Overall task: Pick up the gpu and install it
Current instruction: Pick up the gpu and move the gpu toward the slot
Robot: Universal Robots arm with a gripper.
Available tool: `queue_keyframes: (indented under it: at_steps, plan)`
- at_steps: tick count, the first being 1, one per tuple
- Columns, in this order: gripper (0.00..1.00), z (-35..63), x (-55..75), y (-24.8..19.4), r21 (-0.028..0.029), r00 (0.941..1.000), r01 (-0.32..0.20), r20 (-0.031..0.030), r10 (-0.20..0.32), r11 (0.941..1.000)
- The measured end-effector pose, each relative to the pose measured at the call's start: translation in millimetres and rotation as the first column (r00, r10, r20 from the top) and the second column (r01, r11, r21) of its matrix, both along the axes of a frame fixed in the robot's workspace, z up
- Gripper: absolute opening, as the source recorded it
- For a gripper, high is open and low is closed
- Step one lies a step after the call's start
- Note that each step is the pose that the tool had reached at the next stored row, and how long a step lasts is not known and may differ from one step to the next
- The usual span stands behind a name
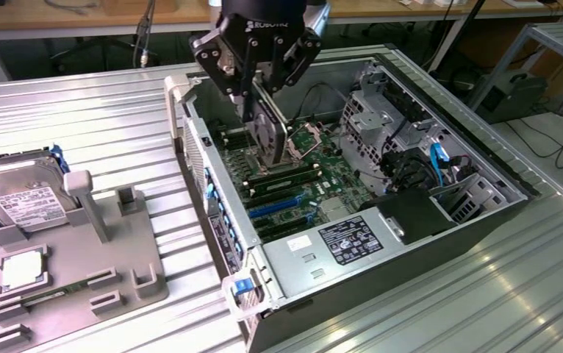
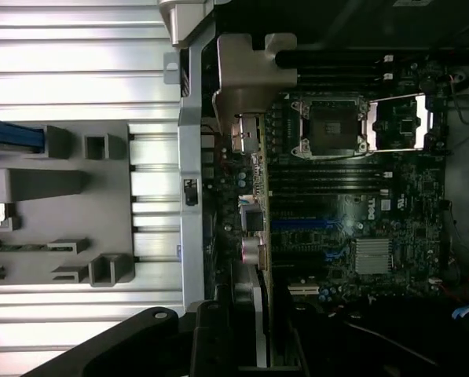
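Where the exterior view looks down into the open computer case (image 1: 195, 158), the gripper (image 1: 259, 94) stands above the motherboard (image 1: 336, 180), closed on the upper edge of the gpu (image 1: 270, 136); the card hangs directly beneath the hand, its long axis closer to level than upright, its lower edge down beside the memory sticks (image 1: 281, 178); whether that edge touches the board cannot be told. The blue slots (image 1: 279, 206) lie further along the board, between the memory sticks and the labelled power supply (image 1: 352, 241); the room above them is open, bounded by the case's slotted wall on the exterior view's left and by the drive cage (image 1: 384, 118) and cables on its right. The hard drive (image 1: 22, 197) rests in the grey fixture (image 1: 115, 250), well apart from the case.

Wrist view: the gpu (image 2: 259, 322) probably appears edge-on, as a pale strip running out from the gripper (image 2: 250, 345); the blue slots (image 2: 305, 225) lie crosswise to that strip, near the open processor socket (image 2: 328, 126); the grey fixture (image 2: 100, 196) lies beyond the case wall (image 2: 193, 157).
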State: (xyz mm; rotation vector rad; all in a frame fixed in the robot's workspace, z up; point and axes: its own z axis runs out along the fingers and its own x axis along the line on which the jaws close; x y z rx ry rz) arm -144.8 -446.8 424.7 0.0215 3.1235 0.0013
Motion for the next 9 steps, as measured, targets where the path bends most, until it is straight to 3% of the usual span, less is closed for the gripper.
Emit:
queue_keyframes:
  at_steps: [9]
  plan:
    - [0.3, -0.8, 30.6, 0.0, 0.0, 1.0, 0.0, 0.0, 0.0, 1.0]
